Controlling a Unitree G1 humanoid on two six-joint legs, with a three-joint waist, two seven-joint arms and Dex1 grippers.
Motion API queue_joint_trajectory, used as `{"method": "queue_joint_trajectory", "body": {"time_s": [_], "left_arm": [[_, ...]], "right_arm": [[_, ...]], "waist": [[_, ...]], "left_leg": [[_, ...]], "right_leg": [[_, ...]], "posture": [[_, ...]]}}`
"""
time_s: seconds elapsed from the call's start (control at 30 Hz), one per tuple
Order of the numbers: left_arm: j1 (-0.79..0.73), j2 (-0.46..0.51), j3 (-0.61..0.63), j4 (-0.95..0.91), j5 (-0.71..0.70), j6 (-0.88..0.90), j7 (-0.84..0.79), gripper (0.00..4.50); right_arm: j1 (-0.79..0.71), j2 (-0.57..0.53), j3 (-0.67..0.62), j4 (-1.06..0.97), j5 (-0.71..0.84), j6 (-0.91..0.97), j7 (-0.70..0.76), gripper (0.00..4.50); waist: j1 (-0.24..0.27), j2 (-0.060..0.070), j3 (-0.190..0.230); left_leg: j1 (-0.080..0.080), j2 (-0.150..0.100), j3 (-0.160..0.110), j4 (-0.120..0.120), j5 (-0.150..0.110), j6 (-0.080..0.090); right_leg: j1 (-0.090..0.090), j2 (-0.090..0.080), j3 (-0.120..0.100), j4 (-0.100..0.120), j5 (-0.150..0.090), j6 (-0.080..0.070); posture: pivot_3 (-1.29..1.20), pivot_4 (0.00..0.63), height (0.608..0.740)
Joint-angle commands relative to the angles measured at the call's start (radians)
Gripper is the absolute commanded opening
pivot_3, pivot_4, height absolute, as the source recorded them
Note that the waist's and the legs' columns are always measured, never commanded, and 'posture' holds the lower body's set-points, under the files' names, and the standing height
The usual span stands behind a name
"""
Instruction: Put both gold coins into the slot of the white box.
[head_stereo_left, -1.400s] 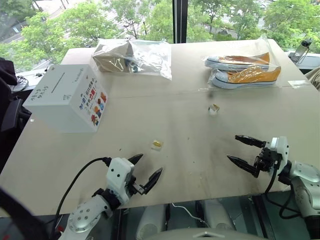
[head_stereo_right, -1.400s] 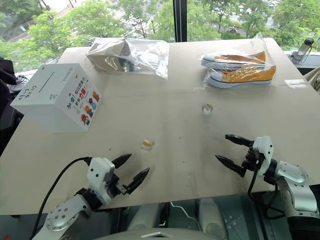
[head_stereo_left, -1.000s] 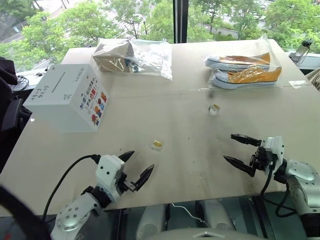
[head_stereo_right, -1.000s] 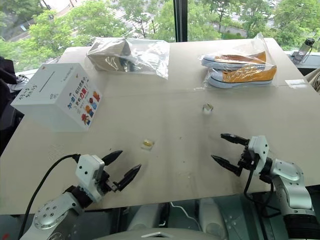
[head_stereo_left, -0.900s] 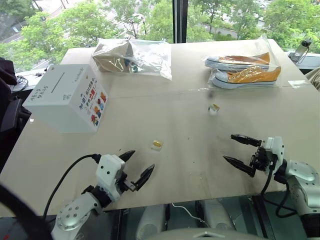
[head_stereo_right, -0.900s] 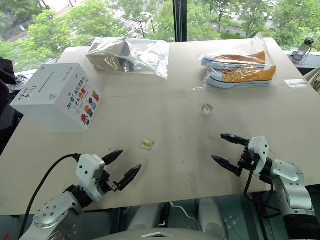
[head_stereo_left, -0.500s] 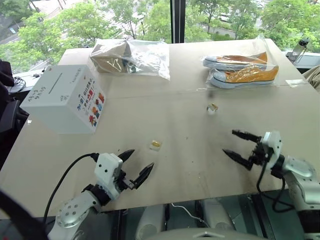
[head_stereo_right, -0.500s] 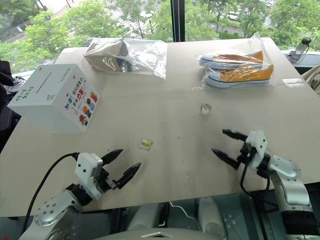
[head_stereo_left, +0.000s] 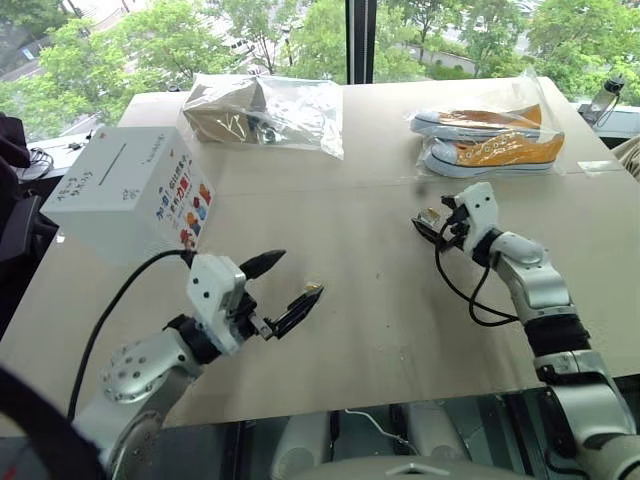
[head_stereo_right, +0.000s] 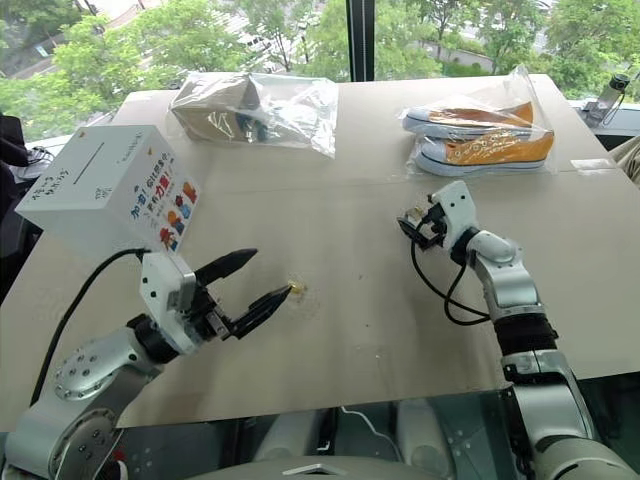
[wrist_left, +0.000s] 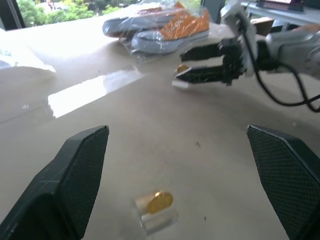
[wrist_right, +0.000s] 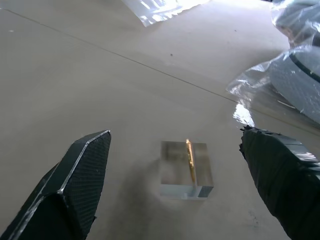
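Note:
The white box (head_stereo_left: 130, 190) stands at the table's left, its dark slot (head_stereo_left: 112, 160) on the top face. One gold coin (wrist_right: 190, 159) stands upright in a small clear block (wrist_right: 185, 172) near the table's middle right. My right gripper (head_stereo_left: 430, 222) is open, a finger on either side of that block and apart from it. The other gold coin (wrist_left: 160, 202) sits on a clear stand (wrist_left: 159, 216) near the table's front middle. My left gripper (head_stereo_right: 265, 275) hovers open just to the left of it, one fingertip close to the coin (head_stereo_right: 295, 288).
A clear bag with brown contents (head_stereo_left: 262, 110) lies at the back left. Orange-yellow sneakers in a plastic bag (head_stereo_left: 490, 140) lie at the back right, just beyond my right gripper. A black cable (head_stereo_left: 460, 290) trails from the right wrist across the table.
My right gripper has reached forward and leftward from the table's front edge to the far coin. My left gripper has risen and moved forward to the near coin.

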Motion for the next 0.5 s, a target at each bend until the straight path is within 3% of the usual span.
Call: {"method": "queue_joint_trajectory", "body": {"time_s": [0.03,0.2,0.23,0.5], "left_arm": [[-0.008,0.038,0.026,-0.067,-0.036,0.028,-0.005,4.5],[-0.003,0.038,0.028,-0.076,-0.038,0.037,0.012,4.5],[-0.001,0.036,0.025,-0.076,-0.034,0.036,0.014,4.5],[-0.049,-0.024,-0.026,-0.07,-0.044,0.061,0.097,4.5]], "right_arm": [[-0.033,0.005,-0.019,0.022,0.004,-0.032,-0.001,2.84],[-0.035,0.007,-0.017,0.027,0.006,-0.036,0.012,0.3],[-0.034,0.009,-0.019,0.024,0.008,-0.038,0.012,0.04],[-0.024,0.051,-0.059,-0.078,0.098,-0.053,0.045,0.04]], "waist": [[-0.001,0.0,0.0],[-0.002,0.0,0.0],[-0.002,0.0,0.0],[-0.002,0.0,0.0]], "left_leg": [[0.0,0.0,0.0,0.0,0.0,0.0],[0.001,0.0,0.0,-0.001,0.0,0.0],[0.001,0.0,0.0,-0.001,0.0,0.0],[0.001,0.0,0.0,-0.001,0.0,0.0]], "right_leg": [[0.0,0.0,0.0,0.0,0.0,0.0],[0.0,0.0,0.0,0.0,0.0,0.0],[0.0,0.0,0.0,0.0,0.0,0.0],[0.0,0.0,0.0,0.0,0.0,0.0]], "posture": [[0.0,0.15,0.74],[0.0,0.15,0.74],[0.0,0.15,0.74],[0.0,0.15,0.74]]}}
